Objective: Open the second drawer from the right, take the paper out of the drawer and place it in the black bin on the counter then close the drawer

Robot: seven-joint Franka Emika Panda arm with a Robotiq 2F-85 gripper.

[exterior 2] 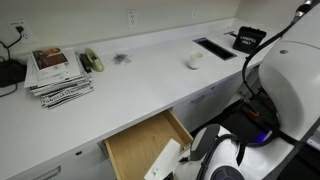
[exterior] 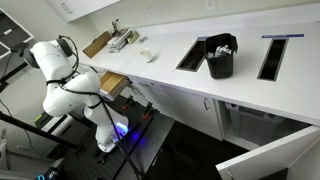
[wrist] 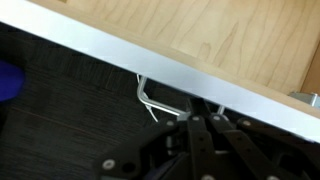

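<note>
In an exterior view, the white arm (exterior: 70, 85) bent down in front of the counter (exterior: 160, 75), its lower end below the counter's edge. The drawer (exterior: 112, 83) stood pulled out just beside the arm. The black bin (exterior: 220, 66) stood on the counter between 2 dark rectangular openings, well apart from the drawer. Something white and crumpled, probably the paper (exterior: 222, 44), showed at its top.

In an exterior view from another place, the drawer (exterior 2: 140, 148) hung open under the counter (exterior 2: 150, 90), and its visible wooden floor looked bare. 1 stack of magazines (exterior 2: 58, 72) lay on the counter above and to the side of it. The black bin (exterior 2: 248, 40) sat at the far end, partly behind the arm (exterior 2: 285, 80).

In the wrist view, the gripper (wrist: 203, 120) sat right at the drawer's metal handle (wrist: 150, 98), below the white front edge. Its dark fingers converged near the handle's end and were shut, but I cannot tell whether they were clamped on it.
</note>
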